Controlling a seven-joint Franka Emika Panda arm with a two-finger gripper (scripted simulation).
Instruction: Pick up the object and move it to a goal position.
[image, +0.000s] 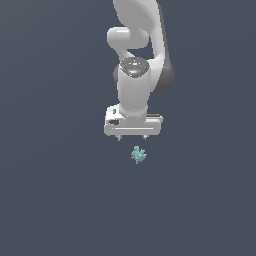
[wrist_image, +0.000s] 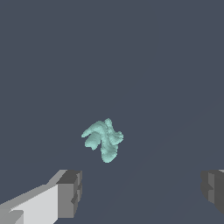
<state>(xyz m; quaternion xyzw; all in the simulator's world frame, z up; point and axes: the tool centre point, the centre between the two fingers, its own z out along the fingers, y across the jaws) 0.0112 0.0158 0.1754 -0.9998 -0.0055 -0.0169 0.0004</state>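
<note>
Gripper (image: 132, 137) spread wide, holding nothing; object (image: 138, 155) lies apart from fingers (wrist_image: 70, 193), untouched.

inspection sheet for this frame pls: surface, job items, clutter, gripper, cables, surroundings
Surface: plain dark blue-grey ground, no markings.
Job's things: tiny pale teal-green spiky lump, lying free on the ground, apart from the gripper; goal marker nothing seen.
Clutter: nothing seen.
Grippers: white Panda gripper above the lump, jaws spread wide; in the wrist view the grey fingertips sit either side, holding nothing.
Cables: nothing seen.
Surroundings: only the white robot arm; nothing else seen.
</note>
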